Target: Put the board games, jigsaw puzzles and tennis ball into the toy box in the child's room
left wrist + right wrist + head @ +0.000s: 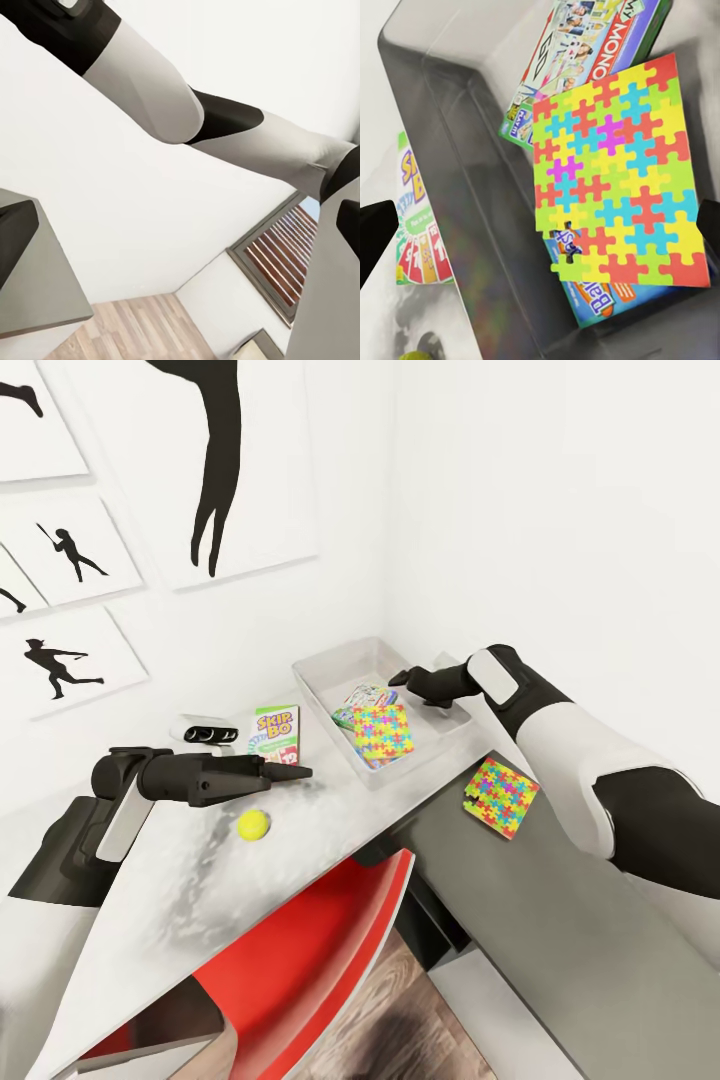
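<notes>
Toy box (322, 690): pale grey shallow tray with flared, slightly translucent walls, on the pale table (190, 880) near the wall corner; at about 1 o'clock from the tennis ball.
Done so far: one jigsaw puzzle (615, 172) lies flat inside the tray, on top of two board games, a Monopoly box (585, 52) and a blue box (592, 304) with orange lettering, mostly covered.
Left to do, by my reading: three items are not yet in.
Skip-Bo box (276, 732): thin card box, green and white glossy print, flat on the table just beside the tray's outer wall, at about 12 o'clock from the ball.
Tennis ball (252, 824): small yellow-green sphere, fuzzy-looking, loose on the table; likely to roll if nudged.
Second puzzle (501, 796): thin square sheet of interlocking bright pieces, flat on the darker grey top, at about 4 o'clock from the tray.
Right gripper (402, 679): hovers over the tray's far end, nothing between the fingers; dark tips sit at opposite edges of the right wrist view, so the jaws look spread.
Left gripper (296, 772): reaches over the table, just short of the Skip-Bo box; jaws appear spread wide open and empty, though the angle is poor.
Other: a small dark and white object (208, 732) lies by the wall.
</notes>
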